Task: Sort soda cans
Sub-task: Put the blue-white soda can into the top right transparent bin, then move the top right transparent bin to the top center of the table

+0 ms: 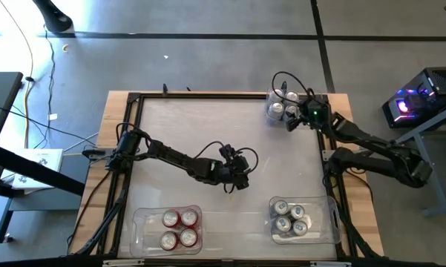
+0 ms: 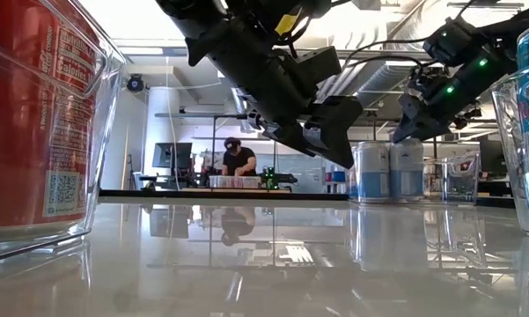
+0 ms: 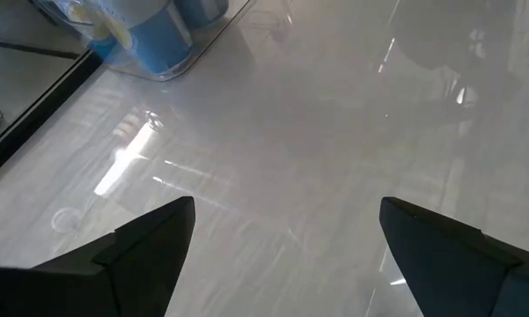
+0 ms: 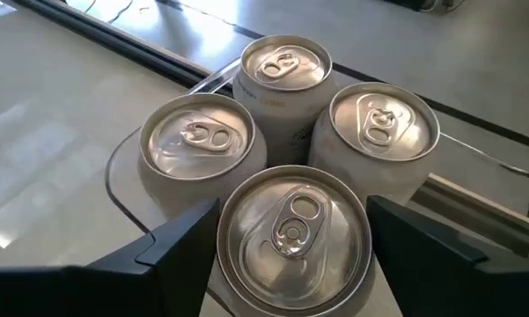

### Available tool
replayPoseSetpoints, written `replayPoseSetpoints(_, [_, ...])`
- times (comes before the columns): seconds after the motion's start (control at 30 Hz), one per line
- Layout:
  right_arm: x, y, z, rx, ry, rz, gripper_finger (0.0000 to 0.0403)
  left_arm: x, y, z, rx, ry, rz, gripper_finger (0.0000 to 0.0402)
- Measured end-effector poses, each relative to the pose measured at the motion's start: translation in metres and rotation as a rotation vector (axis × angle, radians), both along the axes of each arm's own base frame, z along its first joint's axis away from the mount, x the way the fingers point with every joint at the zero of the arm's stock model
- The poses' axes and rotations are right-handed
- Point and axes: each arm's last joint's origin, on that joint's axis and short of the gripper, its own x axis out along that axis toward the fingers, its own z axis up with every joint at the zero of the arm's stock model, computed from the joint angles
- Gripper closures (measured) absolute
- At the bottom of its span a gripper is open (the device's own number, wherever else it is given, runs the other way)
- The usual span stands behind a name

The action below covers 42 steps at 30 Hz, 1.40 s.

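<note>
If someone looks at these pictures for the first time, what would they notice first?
Probably the sorted cans: four red cans in a clear bin at the table's near left, four blue cans in a bin at near right. At the far right corner, the open right gripper straddles one of four silver cans.

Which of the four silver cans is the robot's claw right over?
The one nearest the right wrist camera. It sits between the open right gripper's two dark fingers, while the other three cans stand behind it, outside them.
</note>
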Motion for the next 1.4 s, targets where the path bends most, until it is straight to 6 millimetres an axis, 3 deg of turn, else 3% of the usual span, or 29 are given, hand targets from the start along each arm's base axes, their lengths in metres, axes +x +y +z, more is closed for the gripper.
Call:
replayPoseSetpoints(0.47, [-0.003,0.004,0.039,0.005,0.007,0.001,0.0124,0.000,-0.002,0.000,-0.002,-0.002,-0.007,0.0046])
replayPoseSetpoints(0.6, [-0.002,0.011,0.052,0.028,0.029,0.097,0.0124,-0.001,-0.006,0.000,-0.001,0.000,-0.015,0.0046])
replayPoseSetpoints(0.83, [-0.002,0.032,0.045,0.250,0.168,0.294,0.0124,-0.002,-0.007,-0.001,0.013,0.013,-0.008,0.0046])
replayPoseSetpoints(1.03, [0.011,0.027,0.035,0.263,0.255,0.292,0.0141,-0.005,-0.007,0.003,0.021,0.023,0.007,0.0046])
replayPoseSetpoints(1.17, [0.024,0.023,0.022,0.331,0.290,0.425,0.0160,-0.007,-0.006,0.007,0.025,0.029,0.010,0.0046])
replayPoseSetpoints(1.3, [0.037,0.024,0.018,0.342,0.317,0.495,0.0171,-0.015,-0.008,0.021,0.047,0.043,0.033,0.0046])
replayPoseSetpoints(1.4, [0.047,0.029,0.028,0.312,0.302,0.517,0.0173,-0.027,-0.012,0.040,0.082,0.045,0.079,0.0046])
